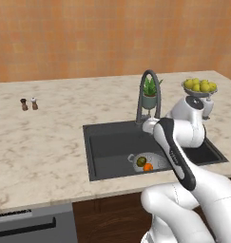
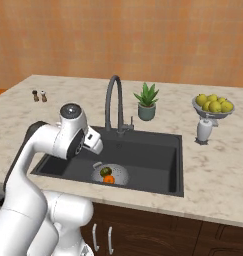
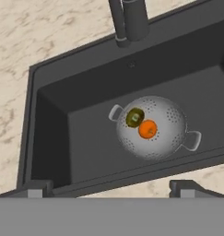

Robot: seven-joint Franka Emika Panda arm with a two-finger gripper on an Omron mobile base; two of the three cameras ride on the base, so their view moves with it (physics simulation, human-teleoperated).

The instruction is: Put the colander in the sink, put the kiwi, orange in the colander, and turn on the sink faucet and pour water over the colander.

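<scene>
My two base cameras look forward and down at the sink (image 1: 107,142) from behind, left and right. My hand camera looks down into it, close up.

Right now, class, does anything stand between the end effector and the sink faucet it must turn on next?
Nothing visible does. The open end effector hovers over the sink's front rim; only open basin lies before the faucet. The colander sits low beneath that path.

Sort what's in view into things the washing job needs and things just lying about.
Needed: perforated silver metal colander, olive-green round kiwi, bright orange, dark charcoal sink, dark grey gooseneck faucet.
Lying about: green potted plant, grey footed bowl of yellow-green fruit, two small shakers.
</scene>
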